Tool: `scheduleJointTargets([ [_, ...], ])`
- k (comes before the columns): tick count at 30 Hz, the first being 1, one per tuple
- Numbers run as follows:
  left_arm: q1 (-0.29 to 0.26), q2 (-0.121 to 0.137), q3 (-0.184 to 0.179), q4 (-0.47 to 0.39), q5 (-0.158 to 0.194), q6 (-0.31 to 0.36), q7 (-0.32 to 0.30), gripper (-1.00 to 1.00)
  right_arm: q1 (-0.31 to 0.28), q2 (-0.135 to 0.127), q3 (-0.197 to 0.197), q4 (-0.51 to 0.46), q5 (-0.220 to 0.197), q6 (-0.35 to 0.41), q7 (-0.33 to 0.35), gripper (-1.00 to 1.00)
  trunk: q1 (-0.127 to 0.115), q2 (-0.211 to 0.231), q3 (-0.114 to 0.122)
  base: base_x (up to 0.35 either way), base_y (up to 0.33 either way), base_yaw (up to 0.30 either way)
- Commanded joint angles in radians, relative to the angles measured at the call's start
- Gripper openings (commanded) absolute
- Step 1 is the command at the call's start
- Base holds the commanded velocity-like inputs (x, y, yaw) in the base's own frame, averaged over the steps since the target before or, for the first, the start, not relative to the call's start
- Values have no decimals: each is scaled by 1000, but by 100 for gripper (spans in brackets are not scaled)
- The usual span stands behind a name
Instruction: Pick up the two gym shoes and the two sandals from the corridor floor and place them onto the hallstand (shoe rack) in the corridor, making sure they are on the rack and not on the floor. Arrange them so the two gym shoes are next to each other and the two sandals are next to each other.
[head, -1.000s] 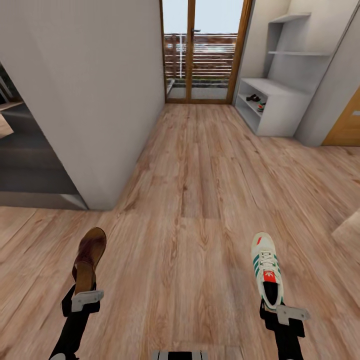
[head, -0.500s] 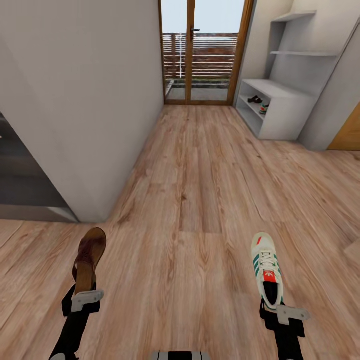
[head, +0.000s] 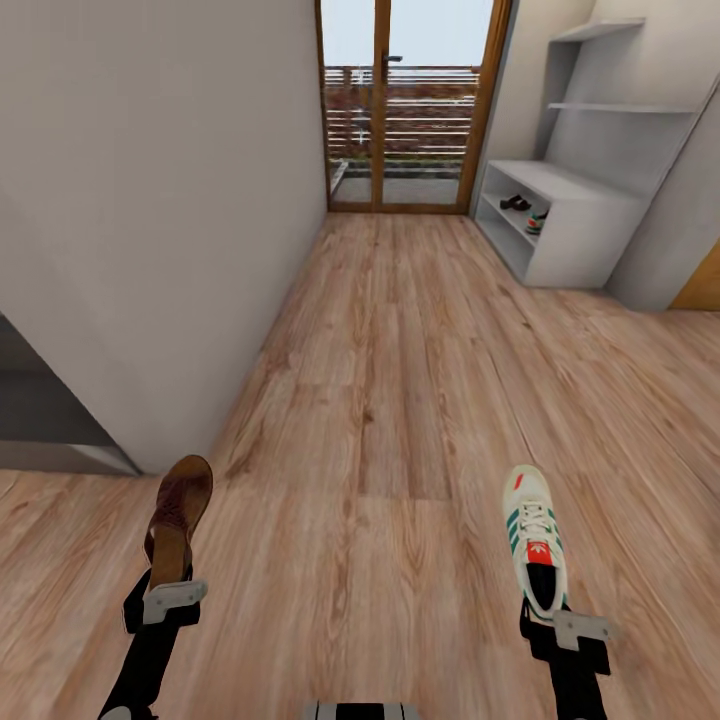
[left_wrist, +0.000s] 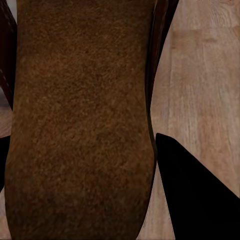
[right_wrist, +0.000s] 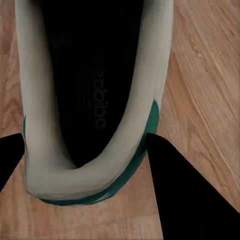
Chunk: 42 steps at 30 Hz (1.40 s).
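Looking down a corridor of warm brown wood-grain plank floor (head: 400, 380) toward a wood-framed glass door (head: 405, 100) at the far end. Carried low at the left: a dark maroon-brown slip-on sandal with a tan footbed (head: 178, 520), heel end caught in the left gripper (head: 168, 590), toe pointing ahead and away from the arm. From the left wrist camera, the same sandal's footbed (left_wrist: 80, 120) running straight out from between the black fingers (left_wrist: 195, 190), closed against its sides near the heel. Carried low at the right: a cream-white low sneaker with green side stripes, white laces and a red-orange tongue label (head: 533, 535), heel gripped by the right gripper (head: 560, 615), toe likewise pointing forward. From the right wrist camera, the sneaker's dark opening and green-trimmed heel rim (right_wrist: 95, 115) sitting between the two black fingers (right_wrist: 195, 195), pinched on the heel from either side. Both shoes held above the planks, well apart from each other, one at each side of the view.

Far ahead on the right, against the wall: the wide low pale-grey shoe rack with open shelves and floating shelves above (head: 590, 235). On its upper open shelf, a second dark sandal (head: 515, 203) and just beside it a second white-and-green sneaker (head: 537, 221), small at this range. At left, a plain pale-grey wall (head: 160, 200) running up the corridor.
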Motion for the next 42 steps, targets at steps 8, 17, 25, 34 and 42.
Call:
scheduleJointTargets([
  [8, 0, 0, 0, 0, -2, 0, 0, -100, 0, 0, 0, 0, -1, 0, 0, -100, 0, 0, 0, 331, 0, 0],
  [17, -1, 0, 0, 0, -2, 0, 0, -100, 0, 0, 1, 0, 0, -1, 0, -100, 0, 0, 0, 331, 0, 0],
  [25, 0, 0, 0, 1, -2, 0, 0, -100, -3, -1, 0, 2, 0, 0, 0, -100, 0, 0, 0, 331, 0, 0],
  [34, 0, 0, 0, 1, -1, 0, -1, -100, -3, 2, 9, -40, 2, 0, -1, -100, 0, 0, 0, 331, 0, 0],
  [42, -1, 1, 0, 1, -2, -1, -1, -100, -5, 2, 13, -55, 6, 1, 0, -100, 0, 0, 0, 331, 0, 0],
])
